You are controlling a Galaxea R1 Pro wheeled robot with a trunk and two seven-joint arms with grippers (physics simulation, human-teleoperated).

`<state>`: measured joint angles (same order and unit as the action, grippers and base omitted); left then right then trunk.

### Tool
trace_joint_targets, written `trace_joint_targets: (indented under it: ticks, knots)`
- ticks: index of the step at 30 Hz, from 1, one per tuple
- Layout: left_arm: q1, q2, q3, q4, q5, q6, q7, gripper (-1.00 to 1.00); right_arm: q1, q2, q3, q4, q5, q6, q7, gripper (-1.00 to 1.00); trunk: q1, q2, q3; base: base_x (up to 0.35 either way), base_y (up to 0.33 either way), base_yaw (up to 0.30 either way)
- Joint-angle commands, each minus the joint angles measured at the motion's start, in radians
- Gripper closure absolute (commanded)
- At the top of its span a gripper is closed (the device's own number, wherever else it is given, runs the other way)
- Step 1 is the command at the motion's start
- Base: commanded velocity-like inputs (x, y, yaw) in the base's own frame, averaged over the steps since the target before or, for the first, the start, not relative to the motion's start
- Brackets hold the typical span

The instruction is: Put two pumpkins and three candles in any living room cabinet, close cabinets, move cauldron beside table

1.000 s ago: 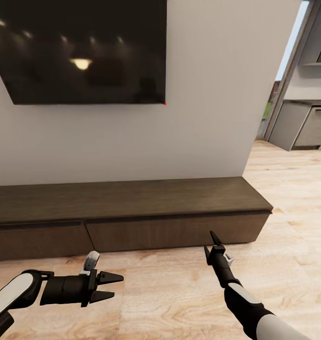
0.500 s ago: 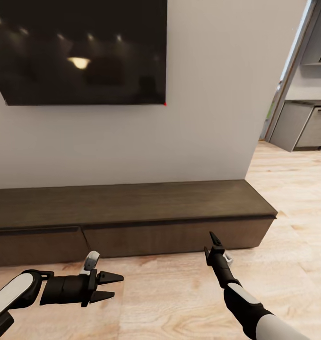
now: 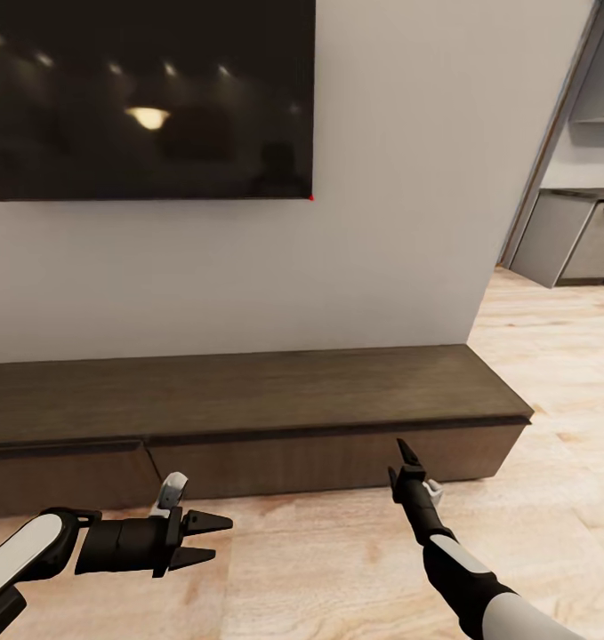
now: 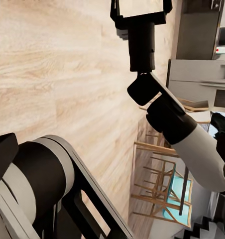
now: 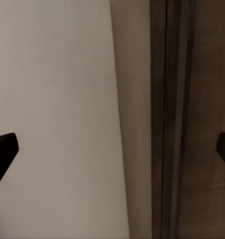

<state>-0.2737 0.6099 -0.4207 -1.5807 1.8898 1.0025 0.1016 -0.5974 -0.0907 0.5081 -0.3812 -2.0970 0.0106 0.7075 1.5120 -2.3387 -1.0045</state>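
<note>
the cabinet stands against the wall, just ahead of the right gripper and ahead and to the right of the left gripper; its drawer fronts are flush, closed. both grippers hang over the wood floor, fingers spread apart, holding nothing. above the cabinet a dark tv is mounted on the wall.
</note>
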Motion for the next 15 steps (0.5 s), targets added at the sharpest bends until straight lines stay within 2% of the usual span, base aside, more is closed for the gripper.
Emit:
trace_joint_targets:
  ticks: [1,7,15]
  knots:
    - [-0.001,0.001,-0.001,-0.001,0.011,0.001,0.010,-1.00,-0.001,-0.002,0.007,0.001,-0.010,-0.001,0.004,-1.00,0.000,0.000,-0.001,0.012,0.000,0.000]
    - [-0.001,0.001,0.000,-0.002,0.012,0.001,0.010,-1.00,-0.001,-0.006,0.007,0.003,-0.008,-0.005,0.003,-1.00,0.004,-0.007,-0.004,0.003,0.000,0.000]
    - [-0.001,0.001,0.000,-0.009,0.012,0.001,0.010,-1.00,-0.001,-0.006,0.007,0.017,-0.008,-0.023,0.003,-1.00,0.034,-0.063,-0.029,0.000,0.000,0.000]
